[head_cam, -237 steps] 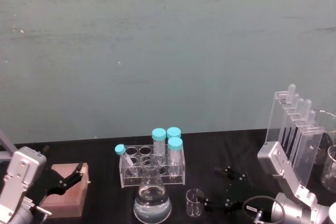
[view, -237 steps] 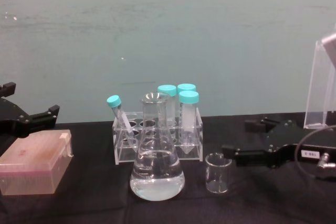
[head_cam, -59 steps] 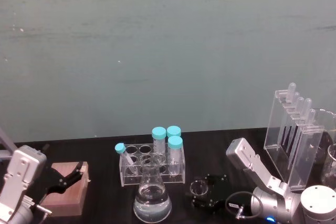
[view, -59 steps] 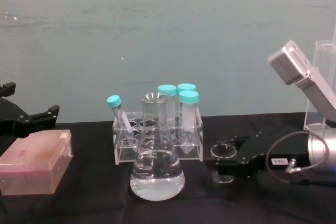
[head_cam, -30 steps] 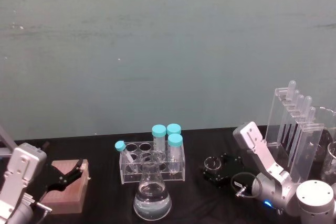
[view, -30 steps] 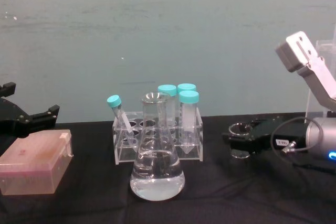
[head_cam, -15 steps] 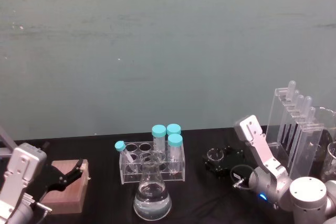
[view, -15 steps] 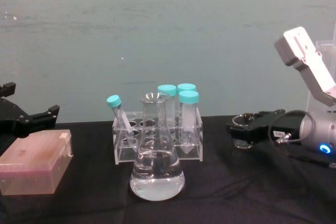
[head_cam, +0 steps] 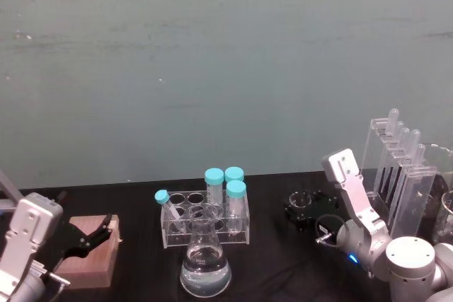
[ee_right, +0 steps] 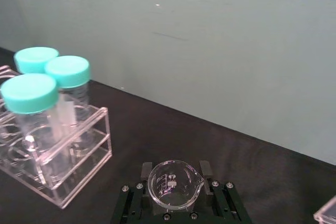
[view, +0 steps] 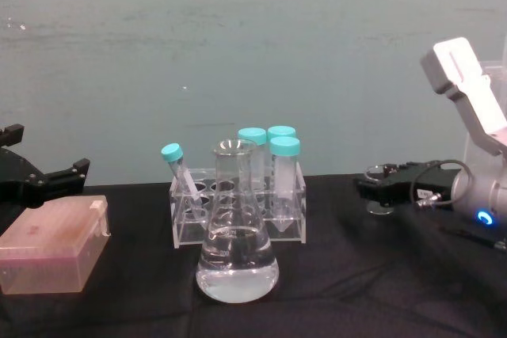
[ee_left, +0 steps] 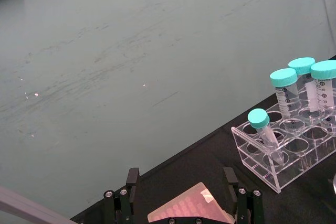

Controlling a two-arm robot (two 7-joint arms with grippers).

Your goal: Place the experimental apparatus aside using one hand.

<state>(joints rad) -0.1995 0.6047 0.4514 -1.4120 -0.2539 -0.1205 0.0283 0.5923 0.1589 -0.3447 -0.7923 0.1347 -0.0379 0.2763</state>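
Observation:
My right gripper [head_cam: 300, 208] is shut on the small glass beaker [head_cam: 297, 200], holding it upright and low over the black table, right of the tube rack. The right wrist view shows the beaker [ee_right: 173, 184] clamped between the two black fingers [ee_right: 146, 170]. From the chest, the gripper [view: 382, 189] reaches in from the right with the beaker [view: 383, 206] under it. The conical flask with clear liquid [head_cam: 204, 268] [view: 236, 251] stands at the front centre. A tall acrylic stand with pipettes [head_cam: 400, 175] is at the right. My left gripper [view: 43, 154] [ee_left: 181, 188] stays parked, open, at the left.
A clear rack of teal-capped tubes [head_cam: 205, 223] [view: 238, 211] [ee_right: 52, 145] sits behind the flask. A pink tip box [head_cam: 88, 252] [view: 51, 243] lies under the left gripper. Larger glass beakers [head_cam: 446, 224] stand at the far right edge, behind the stand.
My right gripper has carried the small beaker to the right and farther back, away from the flask and rack. The left arm has not moved.

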